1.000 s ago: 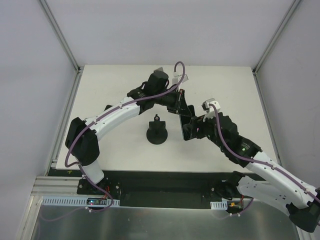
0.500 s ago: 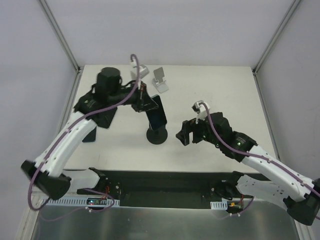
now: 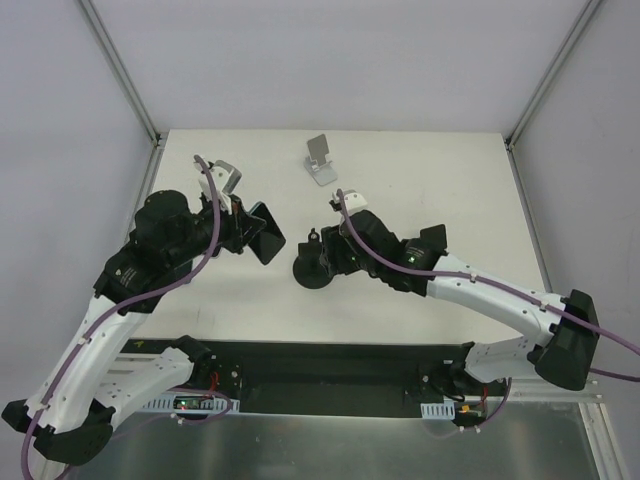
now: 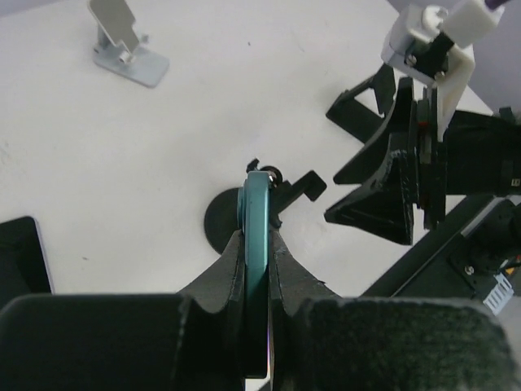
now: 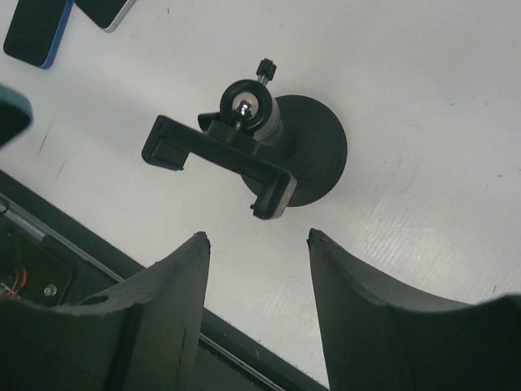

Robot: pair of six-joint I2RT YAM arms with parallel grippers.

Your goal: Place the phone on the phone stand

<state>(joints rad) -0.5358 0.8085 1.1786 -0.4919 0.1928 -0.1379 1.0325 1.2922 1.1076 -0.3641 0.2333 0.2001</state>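
My left gripper (image 3: pixel 250 233) is shut on a dark phone (image 3: pixel 268 232) with a teal edge and holds it off the table, left of the black phone stand (image 3: pixel 315 268). In the left wrist view the phone (image 4: pixel 259 204) is edge-on between the fingers of that gripper (image 4: pixel 259 238), with the stand's base (image 4: pixel 218 225) behind it. My right gripper (image 3: pixel 328 255) is open and empty, right next to the stand. In the right wrist view the stand's clamp (image 5: pixel 218 159) and round base (image 5: pixel 316 155) lie just ahead of the open gripper (image 5: pixel 256 236).
A silver folding stand (image 3: pixel 322 160) sits at the back of the table and also shows in the left wrist view (image 4: pixel 122 41). Two other phones (image 5: pixel 37 28) (image 5: pixel 110 10) lie flat left of the black stand. The table's black front edge (image 5: pixel 49 244) is close by.
My left arm has swung the phone from above the black stand to the left of it. My right gripper has moved left, up to the stand.
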